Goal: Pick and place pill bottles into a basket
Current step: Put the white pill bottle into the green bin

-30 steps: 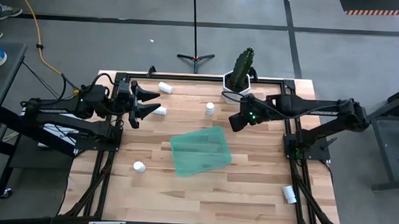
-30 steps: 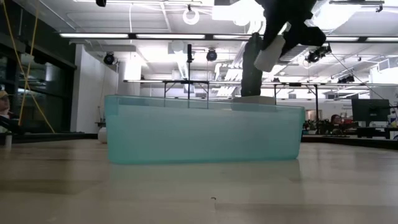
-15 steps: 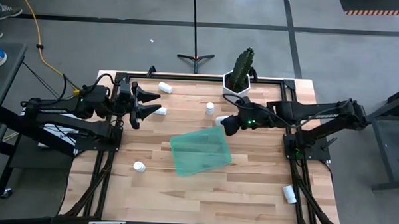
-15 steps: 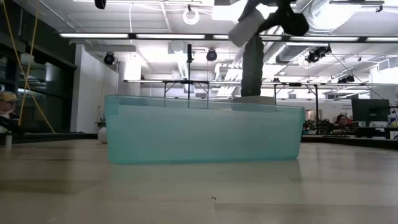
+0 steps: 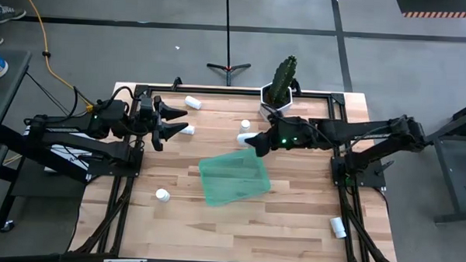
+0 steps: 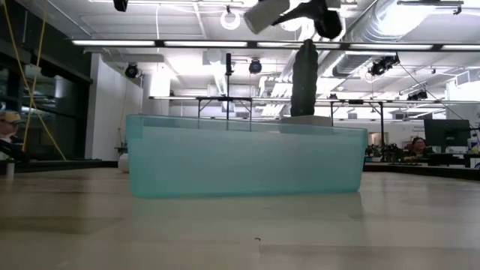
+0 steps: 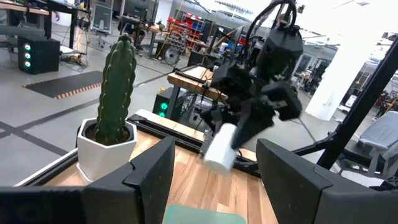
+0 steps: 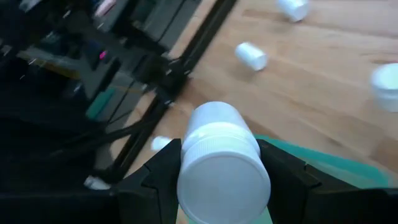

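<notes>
The right gripper (image 5: 252,141) sits near the middle of the high view, a little above the centre. Its two dark fingers (image 8: 158,171) are closed on a small white plastic pill bottle with a ribbed white cap (image 8: 222,163), one finger on each side of the round body. In the low view the bottle shows at the top middle, high over the shallow see-through teal-green plastic basket (image 5: 233,176). In the high view it hangs by the upper right corner of the basket.

The bottle looks light and hard, so it should not squash. Its smooth round side may be slippery, so a grip across the middle of the body, like this one, seems best. It could bounce or roll when dropped, so letting go low over the basket seems safer.

The left gripper (image 5: 173,119) waits at the upper left of the high view with its fingers spread apart and nothing between them. Another little white bottle (image 5: 188,130) lies just beside it. More white bottles (image 5: 162,195) lie around on the light wooden table (image 5: 292,219). A green cactus in a white pot (image 5: 280,84) stands at the top edge.
</notes>
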Robot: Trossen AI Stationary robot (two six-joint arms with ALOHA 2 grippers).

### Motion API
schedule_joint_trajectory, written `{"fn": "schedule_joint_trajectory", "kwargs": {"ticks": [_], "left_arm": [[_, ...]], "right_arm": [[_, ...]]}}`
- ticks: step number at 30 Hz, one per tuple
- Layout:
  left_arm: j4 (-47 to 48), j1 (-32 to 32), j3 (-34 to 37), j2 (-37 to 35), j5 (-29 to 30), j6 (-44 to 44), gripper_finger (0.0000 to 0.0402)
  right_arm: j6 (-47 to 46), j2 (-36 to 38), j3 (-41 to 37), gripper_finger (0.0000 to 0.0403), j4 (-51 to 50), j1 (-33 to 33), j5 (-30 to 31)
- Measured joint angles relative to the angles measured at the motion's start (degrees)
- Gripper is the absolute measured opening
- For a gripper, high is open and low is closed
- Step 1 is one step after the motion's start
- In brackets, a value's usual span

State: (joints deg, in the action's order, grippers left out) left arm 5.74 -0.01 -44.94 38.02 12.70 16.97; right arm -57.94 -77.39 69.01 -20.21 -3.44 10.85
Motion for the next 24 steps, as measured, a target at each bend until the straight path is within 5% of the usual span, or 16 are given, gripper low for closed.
{"fn": "schedule_joint_trajectory", "kwargs": {"ticks": [10,18,24], "left_arm": [[0.5,0.0,0.0,0.0,0.4,-0.1,0.0262],[0.5,0.0,0.0,0.0,0.5,-0.1,0.0262],[0.4,0.0,0.0,0.0,0.5,-0.1,0.0262]], "right_arm": [[3.0,-7.8,9.2,0.0167,-3.8,0.0,-2.3],[8.5,-17.6,28.9,0.0167,-28.4,0.0,1.6],[8.5,-23.6,36.7,0.0167,-40.0,0.0,1.6]]}}
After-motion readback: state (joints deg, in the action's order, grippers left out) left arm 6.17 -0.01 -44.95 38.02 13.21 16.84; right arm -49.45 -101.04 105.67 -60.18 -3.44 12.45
